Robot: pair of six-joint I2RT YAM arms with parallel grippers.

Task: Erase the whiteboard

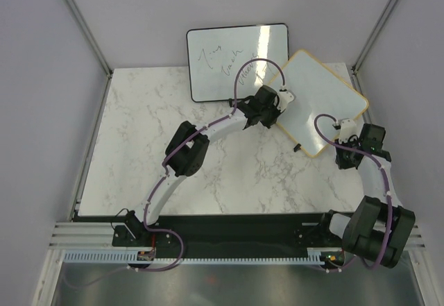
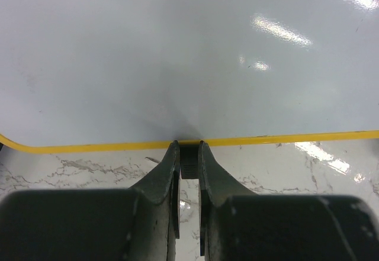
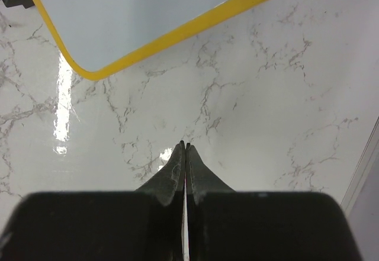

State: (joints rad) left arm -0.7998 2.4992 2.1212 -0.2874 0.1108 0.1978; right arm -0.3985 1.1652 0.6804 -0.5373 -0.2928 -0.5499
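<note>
Toward the upper right of the overhead view you have the whiteboard (image 1: 322,105) with the tan wooden frame. It lies turned like a diamond on the marble bench (image 1: 139,146), and its white face looks clean. One small black foot (image 1: 297,146) shows at its lower edge.

Your left arm reaches across the middle of the bench and puts the left hand (image 1: 281,103) at the board's left edge. On the left wrist view the whiteboard (image 2: 189,60) fills the upper two thirds. Its yellow-looking frame runs across the frame just above the left hand (image 2: 189,148). The fingers stand a narrow gap apart, pinching a dark ribbed piece (image 2: 189,167) at their tips. You cannot tell from here what that piece is. The tips sit right at the frame's edge.

Your right hand (image 1: 345,143) hangs beside the board's lower right edge, at the right of the overhead view. On the right wrist view the right hand (image 3: 185,144) has its fingers pressed together with nothing between them, over bare bench (image 3: 266,95). A rounded corner of the whiteboard (image 3: 148,6) sits at upper left, apart from the fingertips.

Behind, at upper centre overhead, a black-framed board (image 1: 236,63) leans at the back wall with dark handwriting (image 1: 229,66) on it. The tan board's upper left corner sits close beside its right side.
</note>
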